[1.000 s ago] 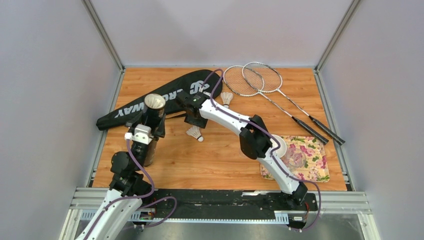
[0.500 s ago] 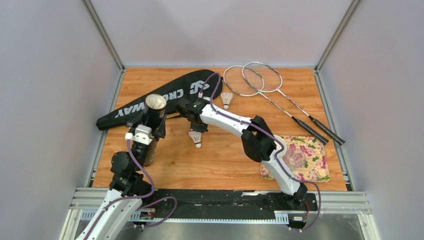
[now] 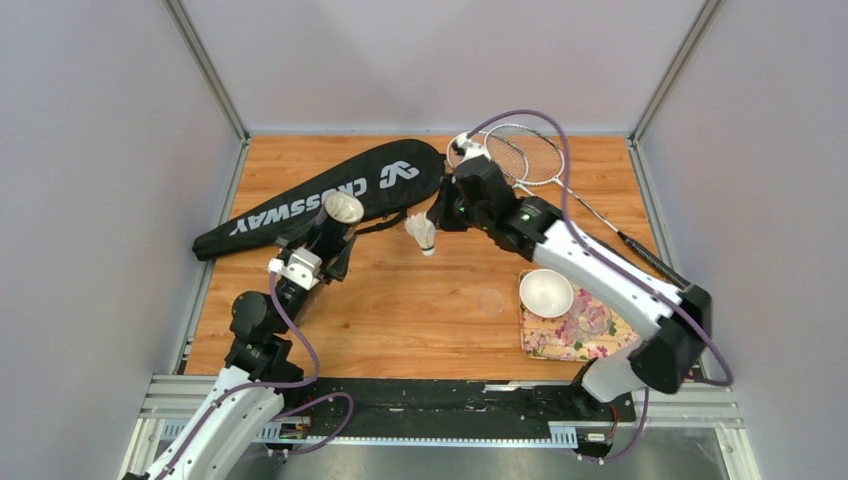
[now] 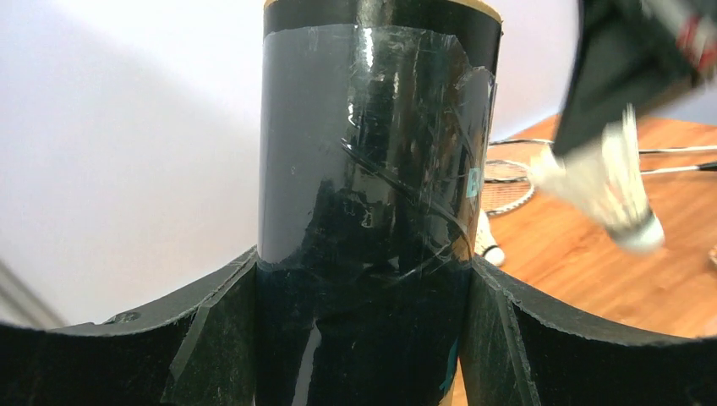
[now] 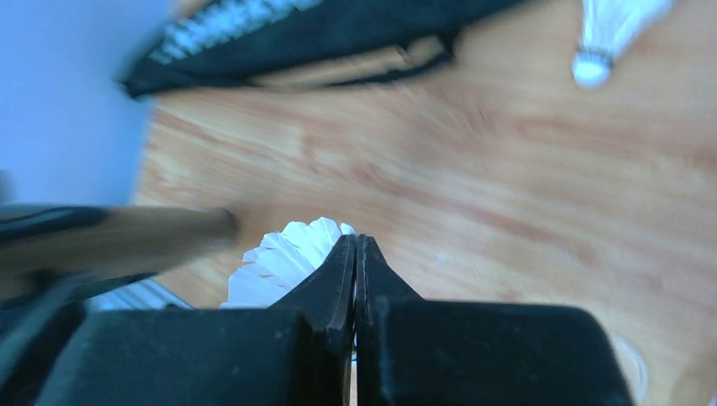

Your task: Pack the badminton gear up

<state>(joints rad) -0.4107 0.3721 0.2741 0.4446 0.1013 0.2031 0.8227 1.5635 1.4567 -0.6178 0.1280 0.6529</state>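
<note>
My left gripper [image 3: 308, 264] is shut on the long dark tube [image 3: 330, 232], which leans right with its open mouth [image 3: 343, 207] up. In the left wrist view the tube [image 4: 372, 169] fills the space between the fingers [image 4: 216, 330]. My right gripper [image 3: 438, 217] is shut on a white feather shuttlecock [image 3: 421, 233], held above the table just right of the tube's mouth. Its feathers [image 5: 283, 258] show left of the shut jaws. A second shuttlecock [image 5: 602, 34] lies on the wood. The black CROSSWAY bag [image 3: 330, 192] lies far left. Two silver rackets [image 3: 525, 155] lie at the back right, partly under the right arm.
A small white bowl [image 3: 546, 292] sits on the corner of the flower-patterned tray [image 3: 620, 338] at the near right. A faint clear round disc [image 3: 490, 301] lies on the wood left of the tray. Grey walls close in the table on three sides.
The right gripper shut on the shuttlecock lying mid-table, lifted it and swung right and back. The left arm tilted the tube's mouth to the right.
</note>
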